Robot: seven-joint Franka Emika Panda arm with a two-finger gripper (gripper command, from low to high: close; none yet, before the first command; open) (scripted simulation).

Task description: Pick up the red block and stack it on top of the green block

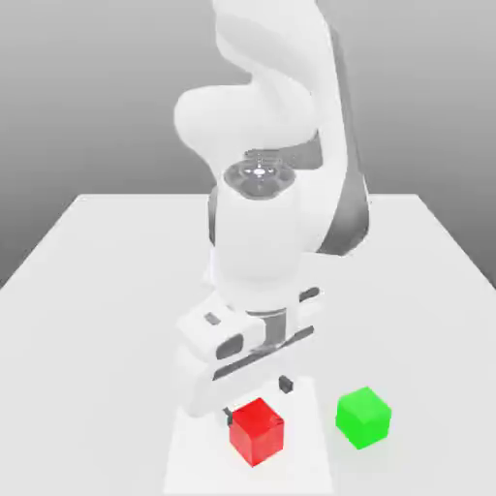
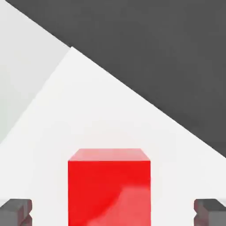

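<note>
The red block [image 1: 257, 431] rests on the white table near its front edge, and the green block [image 1: 363, 417] sits a short way toward the exterior view's right of it. My gripper [image 1: 257, 402] hangs just above the red block, open. One dark fingertip [image 1: 286, 385] shows behind the block and the other [image 1: 228, 418] at its near left corner. In the hand view the red block [image 2: 109, 187] lies centred between the two fingertips [image 2: 16, 212], with clear gaps on both sides and no contact visible.
The white table [image 1: 97, 291] spreads wide around both blocks. The arm's white body [image 1: 262, 242] rises over the middle of the table behind the blocks. Grey background lies past the table's far edge [image 2: 145, 103].
</note>
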